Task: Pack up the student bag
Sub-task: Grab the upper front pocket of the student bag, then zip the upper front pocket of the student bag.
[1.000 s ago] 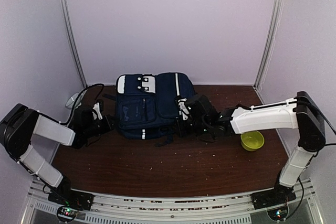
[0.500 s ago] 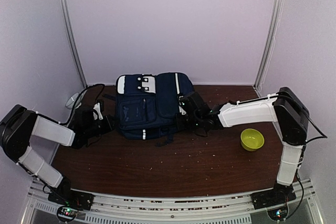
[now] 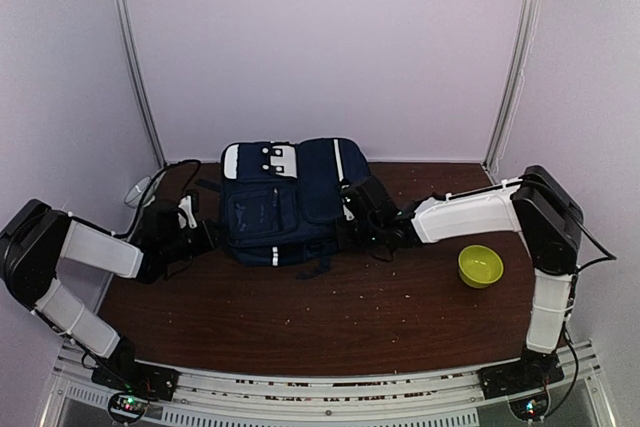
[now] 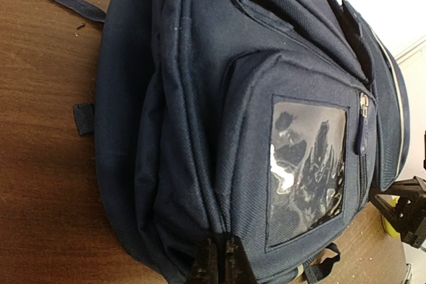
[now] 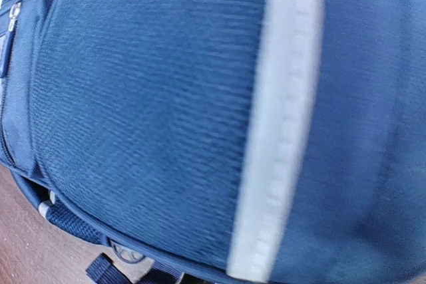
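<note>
The student bag [image 3: 285, 202], navy with white stripes and a white patch at its far end, lies flat at the back middle of the table. My left gripper [image 3: 208, 234] is at its left side. In the left wrist view its fingers [image 4: 219, 263] are shut on a fold of the bag [image 4: 200, 131] at the side seam, below the clear window pocket [image 4: 306, 164]. My right gripper [image 3: 350, 212] presses against the bag's right side. The right wrist view shows mostly blurred navy fabric [image 5: 146, 98] and a white stripe [image 5: 279, 131]; its fingers are hidden.
A yellow-green bowl [image 3: 480, 267] stands on the brown table [image 3: 330, 317] to the right, under my right forearm. A cable and a pale object [image 3: 140, 190] lie at the back left corner. Metal posts and white walls close in the back and sides.
My right arm has reached further left, bringing its gripper against the bag's right side, and that gripper has shut. The left arm and the bag have stayed where they were.
</note>
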### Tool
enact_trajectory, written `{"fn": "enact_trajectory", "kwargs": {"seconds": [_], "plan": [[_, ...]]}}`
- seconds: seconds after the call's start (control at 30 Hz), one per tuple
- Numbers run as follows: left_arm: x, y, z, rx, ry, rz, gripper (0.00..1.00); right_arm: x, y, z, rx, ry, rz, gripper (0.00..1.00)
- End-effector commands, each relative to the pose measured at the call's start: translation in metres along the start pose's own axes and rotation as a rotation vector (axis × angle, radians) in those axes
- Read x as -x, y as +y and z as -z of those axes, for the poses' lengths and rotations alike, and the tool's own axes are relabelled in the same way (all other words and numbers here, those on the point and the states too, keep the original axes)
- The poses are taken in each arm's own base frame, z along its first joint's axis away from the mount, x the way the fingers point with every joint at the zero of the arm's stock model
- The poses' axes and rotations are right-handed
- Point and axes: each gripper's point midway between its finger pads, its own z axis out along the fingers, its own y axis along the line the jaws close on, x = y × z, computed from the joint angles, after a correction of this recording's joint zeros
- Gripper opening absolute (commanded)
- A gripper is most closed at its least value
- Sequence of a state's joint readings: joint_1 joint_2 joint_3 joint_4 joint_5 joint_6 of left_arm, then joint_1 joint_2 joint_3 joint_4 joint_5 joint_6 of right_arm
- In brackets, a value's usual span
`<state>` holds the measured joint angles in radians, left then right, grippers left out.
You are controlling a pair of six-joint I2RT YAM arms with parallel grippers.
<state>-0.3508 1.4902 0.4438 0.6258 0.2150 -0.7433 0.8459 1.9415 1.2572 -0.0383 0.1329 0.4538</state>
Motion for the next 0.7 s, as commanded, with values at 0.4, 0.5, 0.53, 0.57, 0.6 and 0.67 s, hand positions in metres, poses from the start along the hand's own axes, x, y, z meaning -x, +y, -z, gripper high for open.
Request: {"fn": "enact_trajectory", "kwargs": {"seconds": [0.4,0.5,0.53,0.57,0.6,0.67], "plan": [[0.039,0.016,0.007,0.113,-0.027,-0.122,0.00,0.008,-0.089,0.035,-0.034,0.075,-0.060,0.00],[0.045,0.027,0.014,0.176,-0.048,-0.123,0.00,0.011,-0.077,0.033,0.017,0.106,-0.025,0.00],[0.047,0.026,0.016,0.181,-0.055,-0.133,0.00,0.012,-0.070,0.032,0.048,0.113,-0.018,0.00],[0.050,0.024,0.016,0.179,-0.060,-0.148,0.00,0.011,-0.062,0.032,0.074,0.120,-0.005,0.00],[0.054,0.019,0.016,0.161,-0.066,-0.174,0.00,0.012,-0.056,0.032,0.092,0.123,0.002,0.00],[0.064,0.001,0.017,0.113,-0.087,-0.252,0.35,0.011,-0.049,0.032,0.118,0.130,0.002,0.00]]}}
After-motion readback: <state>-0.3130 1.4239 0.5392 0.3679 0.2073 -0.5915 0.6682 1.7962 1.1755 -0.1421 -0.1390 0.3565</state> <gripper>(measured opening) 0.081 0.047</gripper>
